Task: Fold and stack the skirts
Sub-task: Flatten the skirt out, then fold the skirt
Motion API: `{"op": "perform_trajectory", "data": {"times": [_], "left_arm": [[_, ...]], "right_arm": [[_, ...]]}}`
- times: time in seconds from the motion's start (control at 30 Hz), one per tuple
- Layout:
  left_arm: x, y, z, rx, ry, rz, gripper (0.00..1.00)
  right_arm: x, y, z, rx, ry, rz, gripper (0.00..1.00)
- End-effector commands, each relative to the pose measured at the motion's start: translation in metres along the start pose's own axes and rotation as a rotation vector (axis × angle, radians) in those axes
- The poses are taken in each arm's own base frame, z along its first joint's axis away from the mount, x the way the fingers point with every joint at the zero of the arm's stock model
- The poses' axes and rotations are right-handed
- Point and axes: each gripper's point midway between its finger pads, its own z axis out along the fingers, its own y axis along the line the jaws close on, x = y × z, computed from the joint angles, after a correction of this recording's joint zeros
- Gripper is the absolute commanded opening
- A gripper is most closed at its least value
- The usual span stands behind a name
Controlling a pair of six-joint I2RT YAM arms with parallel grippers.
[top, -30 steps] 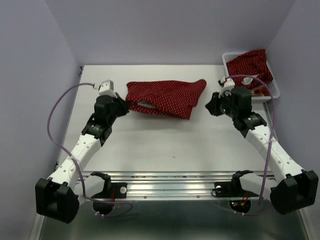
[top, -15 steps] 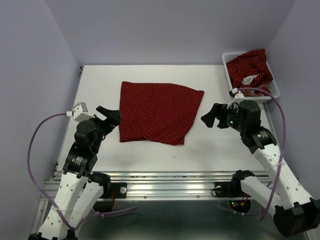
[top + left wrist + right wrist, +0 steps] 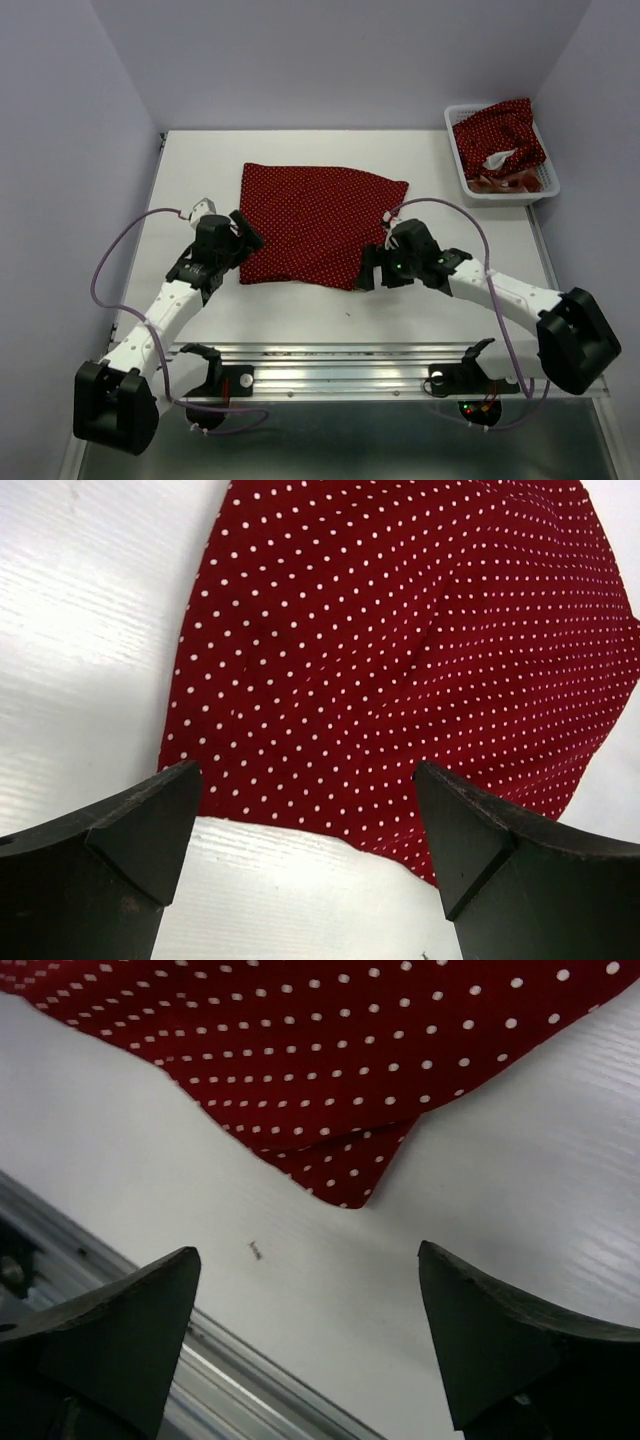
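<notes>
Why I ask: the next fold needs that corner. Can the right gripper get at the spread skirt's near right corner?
Probably yes. The right gripper hangs open over the near right corner of the polka-dot skirt; the corner shows between its fingers, only bare table around it.

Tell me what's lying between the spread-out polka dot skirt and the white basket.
Only bare table separates the spread skirt from the basket, seen in the top external view. The right arm's purple cable loops just nearer than that gap.
</notes>
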Motion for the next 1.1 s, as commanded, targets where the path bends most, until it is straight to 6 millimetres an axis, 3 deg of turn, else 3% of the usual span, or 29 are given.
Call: {"op": "perform_trajectory", "data": {"times": [0.0,0.1,0.27,0.3,0.4,0.5,0.6,0.67,0.7,0.8,0.83,0.93,0.97,1.0,1.07], "left_arm": [[-0.009,-0.025,0.013,0.118,-0.040,0.012,0.99],[-0.003,-0.024,0.028,0.112,-0.028,0.026,0.99],[0.016,-0.025,0.053,0.125,0.041,0.036,0.99],[0.020,-0.032,0.054,0.162,0.062,0.041,0.99],[0.027,-0.029,0.065,0.155,0.085,0.045,0.99],[0.033,-0.028,0.073,0.161,0.099,0.051,0.99],[0.039,-0.024,0.080,0.151,0.118,0.053,0.99],[0.046,-0.020,0.084,0.136,0.140,0.055,0.99],[0.049,-0.018,0.086,0.131,0.146,0.057,0.99],[0.061,-0.009,0.090,0.104,0.185,0.063,0.99],[0.061,-0.009,0.089,0.104,0.192,0.067,0.99],[0.065,-0.005,0.087,0.094,0.206,0.059,0.99],[0.067,-0.004,0.086,0.088,0.220,0.060,0.99],[0.069,-0.005,0.085,0.091,0.229,0.062,0.99],[0.070,-0.005,0.082,0.095,0.235,0.063,0.99]], "right_arm": [[-0.019,-0.016,0.029,0.137,-0.076,0.053,0.88],[-0.016,-0.029,0.045,0.207,-0.068,0.056,0.78],[-0.010,-0.024,0.063,0.181,-0.040,0.067,0.66],[-0.010,-0.023,0.064,0.178,-0.040,0.073,0.56],[-0.006,-0.017,0.070,0.147,-0.030,0.074,0.41],[-0.002,-0.014,0.069,0.127,-0.012,0.080,0.15],[0.003,-0.017,0.052,0.168,0.007,0.105,0.07],[0.017,-0.024,0.031,0.215,0.055,0.126,0.06],[0.009,-0.019,0.012,0.215,0.014,0.135,0.06],[0.027,-0.033,-0.034,0.320,0.029,0.209,0.05],[0.032,-0.035,-0.041,0.330,0.034,0.230,0.05],[0.070,-0.029,-0.047,0.271,0.142,0.323,0.06],[0.087,-0.018,-0.048,0.213,0.219,0.366,0.06],[0.109,-0.022,-0.047,0.218,0.284,0.419,0.06],[0.129,-0.019,-0.051,0.201,0.359,0.445,0.08]]}}
